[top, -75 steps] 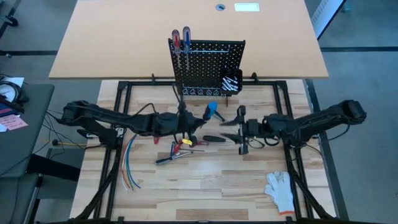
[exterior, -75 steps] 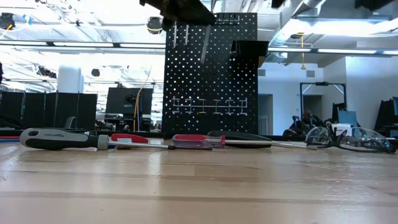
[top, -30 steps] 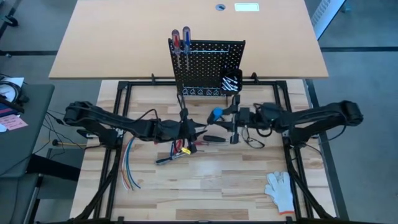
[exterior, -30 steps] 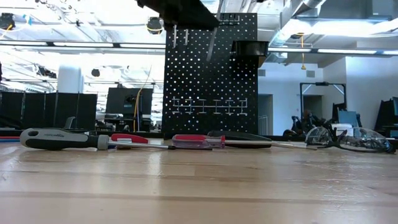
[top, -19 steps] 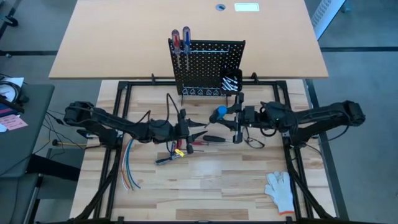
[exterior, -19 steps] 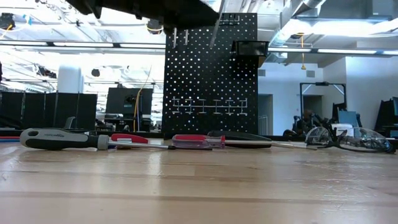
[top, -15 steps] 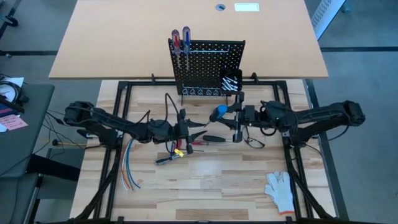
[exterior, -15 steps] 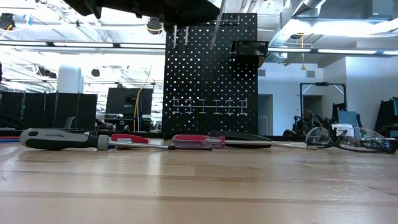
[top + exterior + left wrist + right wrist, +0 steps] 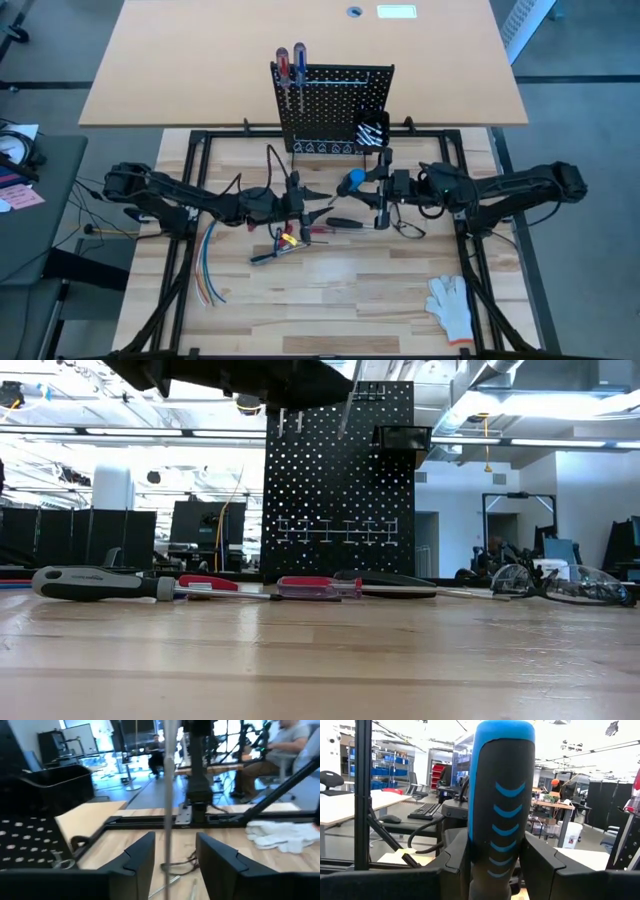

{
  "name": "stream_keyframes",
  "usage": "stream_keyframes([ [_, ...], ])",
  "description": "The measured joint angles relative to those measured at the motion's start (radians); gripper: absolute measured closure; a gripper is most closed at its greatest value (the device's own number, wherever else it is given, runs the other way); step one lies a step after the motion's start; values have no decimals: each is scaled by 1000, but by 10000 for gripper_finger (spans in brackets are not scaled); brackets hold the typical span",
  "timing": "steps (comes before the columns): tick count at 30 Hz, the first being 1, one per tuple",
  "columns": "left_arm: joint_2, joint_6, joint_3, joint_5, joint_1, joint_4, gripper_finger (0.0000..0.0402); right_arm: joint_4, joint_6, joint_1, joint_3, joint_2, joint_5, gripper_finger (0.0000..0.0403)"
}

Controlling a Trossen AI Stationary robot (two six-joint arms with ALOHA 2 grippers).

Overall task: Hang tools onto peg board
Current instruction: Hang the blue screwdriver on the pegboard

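My right end effector [image 9: 495, 865] is clenched on the blue-and-black screwdriver [image 9: 500, 795], handle up. Its thin shaft [image 9: 167, 795] hangs between the parted fingers of my left end effector [image 9: 175, 855], which grips nothing I can see. Beyond both stands the peg board [image 9: 330, 110], with two screwdrivers [image 9: 290, 65] already hung at its top corner.

I'd close the left fingers on the shaft, let go with the right, carry the tool with the left arm to the board's top edge beside the hung pair, then lower it straight so the shaft drops through a holder.

The spare tools [image 9: 290, 240] lie below the left end effector on the worktop [image 9: 330, 300]. I can't make out a free holder, and the low view crops both arms.
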Motion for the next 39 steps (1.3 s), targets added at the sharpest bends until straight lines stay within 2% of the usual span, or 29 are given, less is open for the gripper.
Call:
stream_keyframes([
  [5, 92, 14, 25, 14, 7, 57, 248, -1, 0, 2, 0, 0, -1, 275],
  [9, 135, 43, 58, 11, 6, 56, 271, -3, -16, 14, 0, 0, -1, 275],
  [18, 77, 17, 66, 1, 0, -29, 351, -2, -27, 20, 0, 1, -4, 275],
  [26, 76, 55, 67, -70, -26, -7, 362, -4, -26, 20, 0, 0, -4, 275],
  [31, 76, 67, 67, -83, -37, 4, 391, -7, -27, 20, 0, 0, -5, 275],
  [39, 76, 17, 66, -78, -39, 0, 397, -20, -23, 20, 0, 0, -6, 275],
])
